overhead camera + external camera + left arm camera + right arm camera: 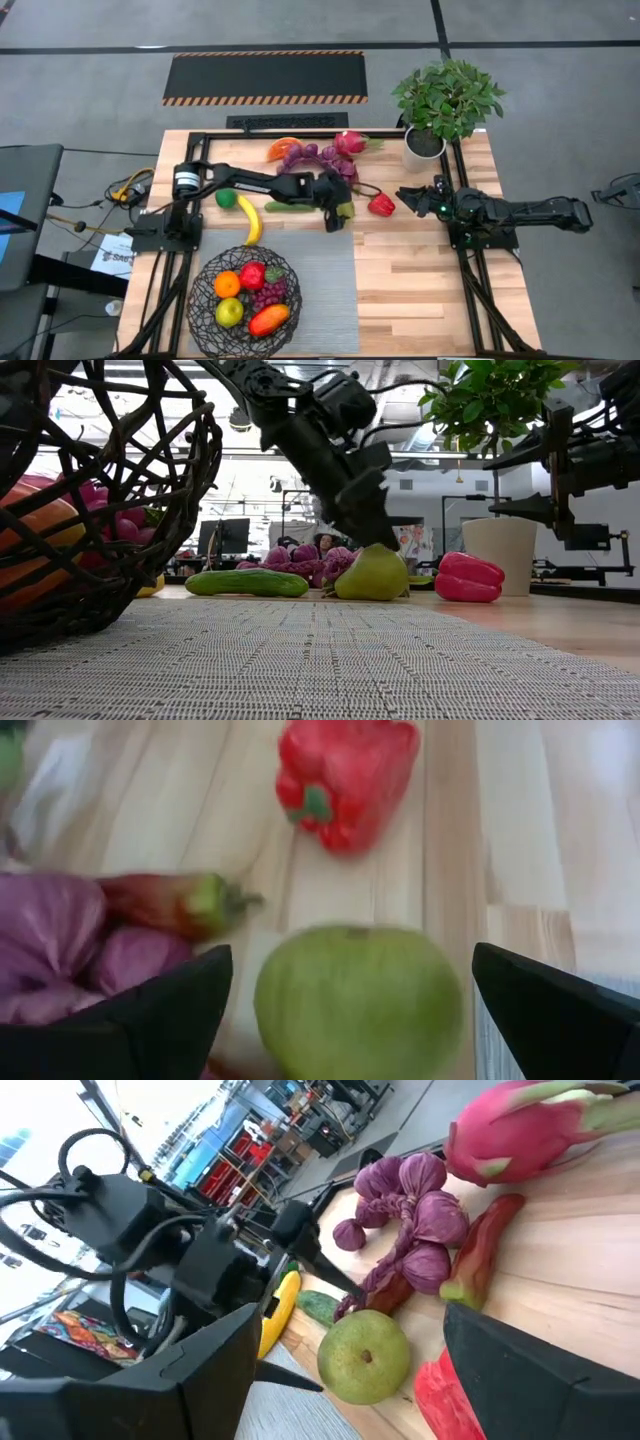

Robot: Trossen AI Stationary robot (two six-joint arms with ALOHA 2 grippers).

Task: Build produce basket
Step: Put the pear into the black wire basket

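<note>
sitting at the centre of the high view, the green pear (344, 211) rests on the bench (430, 270) just off the upper right corner of the grey mat (315, 290), and the left end effector (372, 540) hangs right over it with its fingers (165, 1010) spread wide to either side, not yet touching the fruit. to do this pick well, it looks best to lower until the fingers straddle the pear's widest part, keep them clear of the red chilli (175, 903) and the purple onions (60, 945) crowding one side, then squeeze gently so the round, smooth fruit does not squirt out. beyond the pear lie the red pepper (381, 204) to its right, the cucumber (288, 207) to its left, and the banana (252, 222) nearer the basket. the basket (243, 290) sits at the lower left of the high view, already holding an orange, an apple, grapes and other pieces, so the carry runs down and left across the mat. the right end effector (409, 195) waits at centre right, near the white pot (424, 147), its fingers also apart and empty.
</note>
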